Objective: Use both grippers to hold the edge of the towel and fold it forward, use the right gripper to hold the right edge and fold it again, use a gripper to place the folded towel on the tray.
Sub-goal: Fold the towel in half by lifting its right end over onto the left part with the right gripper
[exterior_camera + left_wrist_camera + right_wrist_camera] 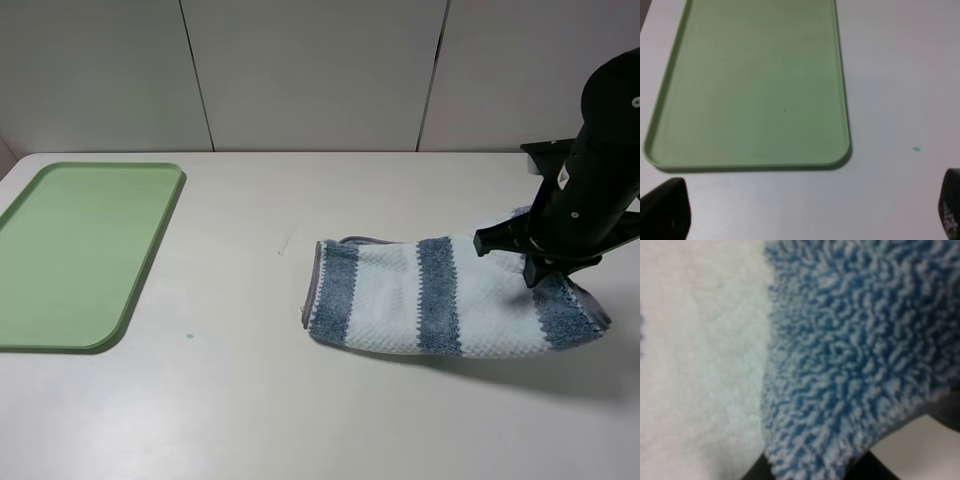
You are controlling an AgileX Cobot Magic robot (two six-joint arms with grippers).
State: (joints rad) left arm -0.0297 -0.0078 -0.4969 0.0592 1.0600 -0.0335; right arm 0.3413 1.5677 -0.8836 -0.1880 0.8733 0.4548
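1. We're looking down on the bench (250,420), and the towel (430,300) lies right of the middle, folded into a long band with white and blue stripes running across it.
2. The right gripper (548,272) is down on the towel's right end, and the black arm above it hides part of the cloth there.
3. From the right wrist we see little but terry: a blue stripe (850,340) beside a white one fills the view. A lobe of cloth sits between two dark finger tips, so we read this gripper as clamped on the towel.
4. The towel's right end looks a little raised, with a shadow under it. The left end rests flat on the bench.
5. Over to the far left sits the green tray (80,250), well apart from the towel.
6. The left gripper (807,210) hangs near the tray's short edge. Its fingers (665,210) are spread wide with nothing between them.
7. A small teal speck (916,148) marks the bench just off the tray's corner.
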